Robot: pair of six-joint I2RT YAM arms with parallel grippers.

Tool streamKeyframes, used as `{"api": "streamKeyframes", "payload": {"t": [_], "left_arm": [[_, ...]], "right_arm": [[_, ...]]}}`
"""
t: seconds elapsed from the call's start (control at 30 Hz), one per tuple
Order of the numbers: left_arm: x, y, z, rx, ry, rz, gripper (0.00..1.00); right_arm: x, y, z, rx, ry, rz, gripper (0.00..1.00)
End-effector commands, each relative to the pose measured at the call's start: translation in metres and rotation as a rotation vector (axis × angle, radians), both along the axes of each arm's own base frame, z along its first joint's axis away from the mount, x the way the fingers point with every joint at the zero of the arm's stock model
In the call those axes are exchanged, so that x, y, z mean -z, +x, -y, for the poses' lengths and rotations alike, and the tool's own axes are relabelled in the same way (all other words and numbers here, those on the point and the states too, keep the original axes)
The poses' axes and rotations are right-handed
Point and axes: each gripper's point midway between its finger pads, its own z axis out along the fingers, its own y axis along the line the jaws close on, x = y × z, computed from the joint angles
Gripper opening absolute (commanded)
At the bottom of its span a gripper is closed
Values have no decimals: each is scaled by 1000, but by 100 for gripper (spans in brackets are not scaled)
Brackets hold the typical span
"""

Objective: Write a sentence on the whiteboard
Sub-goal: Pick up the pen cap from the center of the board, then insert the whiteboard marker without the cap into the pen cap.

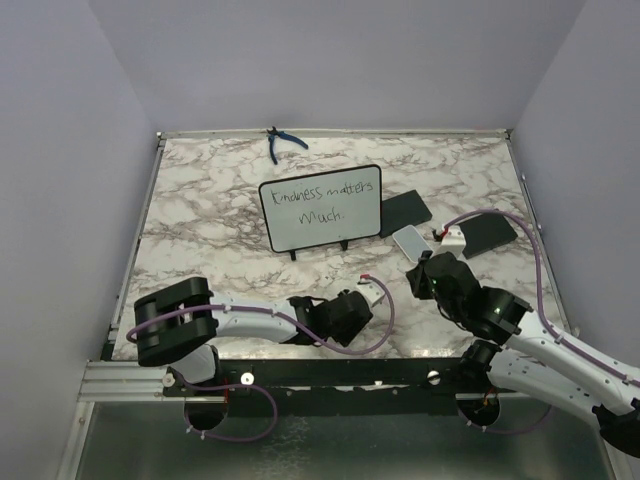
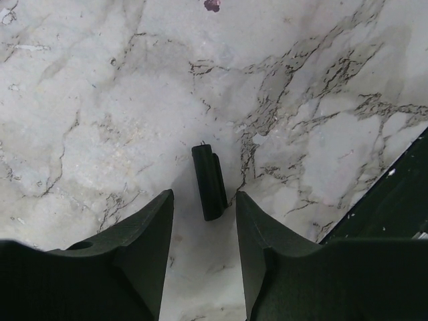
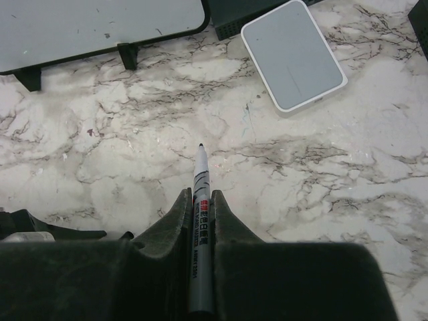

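The whiteboard (image 1: pixel 305 236) stands on small black feet mid-table, and the sentence (image 1: pixel 320 192) runs across it in two thin black handwritten lines. Its lower edge and feet show in the right wrist view at the whiteboard (image 3: pixel 100 23). My right gripper (image 3: pixel 201 194) (image 1: pixel 428 274) is shut on a grey marker (image 3: pixel 200 175), bare tip forward, well above the marble right of the board. My left gripper (image 2: pixel 204 200) (image 1: pixel 352 312) is open over the near table. A small black marker cap (image 2: pixel 209 182) lies on the marble with its near end just between the fingertips, touching neither.
A pale grey eraser block (image 1: pixel 410 241) (image 3: pixel 293 55) lies right of the board, beside a flat black pad (image 1: pixel 405 212). A second black pad (image 1: pixel 488 233) sits further right. Blue pliers (image 1: pixel 283 142) rest at the far edge. The table's near edge (image 2: pixel 394 200) is close to my left gripper.
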Motion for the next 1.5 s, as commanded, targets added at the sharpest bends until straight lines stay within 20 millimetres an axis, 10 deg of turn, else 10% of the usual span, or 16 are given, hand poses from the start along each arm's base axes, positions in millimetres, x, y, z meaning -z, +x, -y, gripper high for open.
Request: {"api": "streamKeyframes", "payload": {"t": [0.0, 0.57, 0.97, 1.47], "left_arm": [[2, 10, 0, -6, 56, 57, 43], [4, 11, -20, -31, 101, 81, 2], [-111, 20, -28, 149, -83, 238, 0], [-141, 14, -62, 256, -152, 351, 0]], "right_arm": [[2, 0, 2, 22, 21, 1, 0], [1, -6, -4, -27, 44, -7, 0], [-46, -34, -47, -307, 125, -101, 1], [-86, -95, -91, -727, 332, -133, 1]]}}
